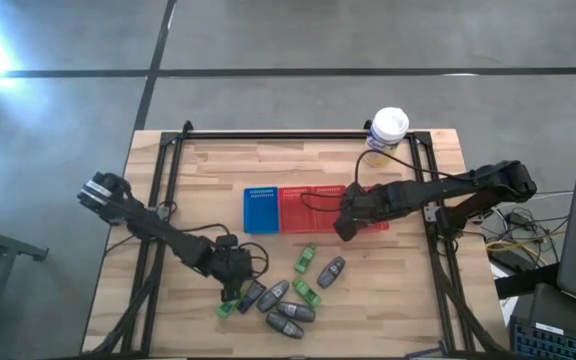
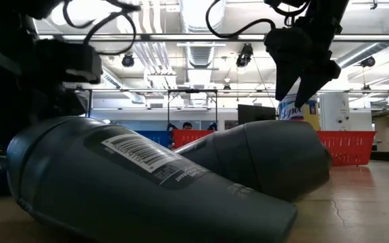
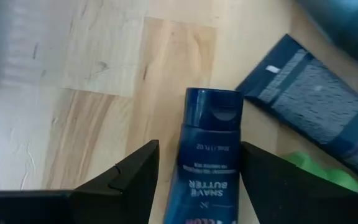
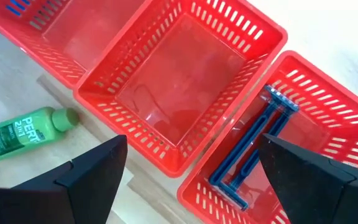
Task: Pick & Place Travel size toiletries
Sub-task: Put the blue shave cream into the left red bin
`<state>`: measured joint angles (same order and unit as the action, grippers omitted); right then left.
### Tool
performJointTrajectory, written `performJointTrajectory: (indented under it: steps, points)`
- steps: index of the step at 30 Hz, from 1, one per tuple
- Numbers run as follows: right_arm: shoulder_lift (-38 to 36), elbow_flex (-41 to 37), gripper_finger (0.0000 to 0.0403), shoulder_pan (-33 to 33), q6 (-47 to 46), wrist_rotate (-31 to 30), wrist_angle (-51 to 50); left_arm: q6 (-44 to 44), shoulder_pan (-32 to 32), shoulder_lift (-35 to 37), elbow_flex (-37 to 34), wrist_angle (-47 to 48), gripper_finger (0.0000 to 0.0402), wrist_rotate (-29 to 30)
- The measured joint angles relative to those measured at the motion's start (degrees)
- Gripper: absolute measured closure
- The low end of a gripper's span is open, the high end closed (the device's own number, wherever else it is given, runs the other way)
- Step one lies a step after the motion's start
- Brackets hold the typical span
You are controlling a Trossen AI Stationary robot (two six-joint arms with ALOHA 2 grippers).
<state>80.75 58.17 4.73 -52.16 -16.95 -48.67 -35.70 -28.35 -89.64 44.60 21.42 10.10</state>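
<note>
Dark blue plastic fills the gap between the left claw's (image 3: pixel 194 180) spread fingers (image 3: pixel 132 177): a small tube (image 3: pixel 209 155) labelled "Shave Butter" lies flat on the wooden bench (image 3: pixel 98 74), its cap pointing away from the wrist. Whether the fingers touch its sides cannot be told; a sliver of bench shows on either side near the fingertips. Just beside the tube lie a dark grey-banded sachet (image 3: pixel 316 102) and a bright green bottle (image 3: pixel 325 171).

From above, the left claw (image 1: pixel 232 272) sits at the edge of the toiletry cluster, which spreads across the bench (image 1: pixel 208 190) on the near side of the red trays (image 1: pixel 313 205): grey oval containers (image 1: pixel 286 312), green bottles (image 1: pixel 305 258) and dark tubes (image 1: pixel 251 296).

The right claw (image 1: pixel 346 226) hangs over the red trays, at the end away from the blue tray (image 1: pixel 261 208). Its fingers (image 4: pixel 89 177) stand wide apart and hold nothing. Below them one red compartment (image 4: pixel 179 87) lies bare, while the neighbouring one (image 4: pixel 328 118) holds a blue razor (image 4: pixel 253 146). A green bottle (image 4: pixel 23 134) rests on the bench just outside the trays.

At bench level, two grey containers (image 2: pixel 147 179) lie on their sides, the right claw (image 2: pixel 302 67) suspended above the red trays (image 2: pixel 346 145) behind them.
</note>
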Motion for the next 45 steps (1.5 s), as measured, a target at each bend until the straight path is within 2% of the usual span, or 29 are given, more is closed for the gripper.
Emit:
performJointTrajectory:
  steps: [9, 13, 16, 22, 27, 32, 37, 40, 45]
  points:
    - [0.0, 0.0, 0.0063, 0.0, 0.2, 0.0, 0.3, 1.1, 0.6, -2.0, 0.2, -0.4, 0.0189, -0.4]
    - [0.0, 0.0, 0.0072, 0.0, 0.3, 0.0, 0.5, 0.8, 1.2, -1.3, 0.4, 0.0, 0.0223, -0.5]
    - [-0.3, 0.0, 0.0080, 0.2, 0.3, 0.2, 0.5, -2.9, 2.8, -0.3, 1.1, 0.4, 0.0261, -0.8]
    - [-2.7, 0.0, 0.0094, 0.6, 0.3, 0.2, 0.6, -16.9, 10.0, 5.8, 1.9, 0.0, 0.0324, -0.1]
    - [-4.5, 0.0, 0.0101, 0.6, 0.2, -1.2, 0.4, -28.3, 18.4, 13.5, 1.9, -7.2, 0.0329, 3.6]
    - [-4.9, -0.1, 0.0094, 0.6, 0.1, -1.5, -0.9, -29.6, 25.3, 16.7, 1.9, -11.4, 0.0330, 9.2]
    - [-4.9, -0.4, 0.0079, 0.7, 0.3, -1.6, -0.9, -31.7, 29.7, 13.5, 2.0, -19.0, 0.0331, 9.3]
    - [-5.0, -0.5, 0.0070, 0.8, 0.3, -2.4, -1.0, -33.6, 30.2, 9.0, 3.3, -24.5, 0.0331, 8.8]
    - [-7.4, -0.5, 0.0057, 1.7, -0.2, -4.9, -1.4, -35.0, 30.2, 0.0, 7.8, -27.3, 0.0331, 6.3]
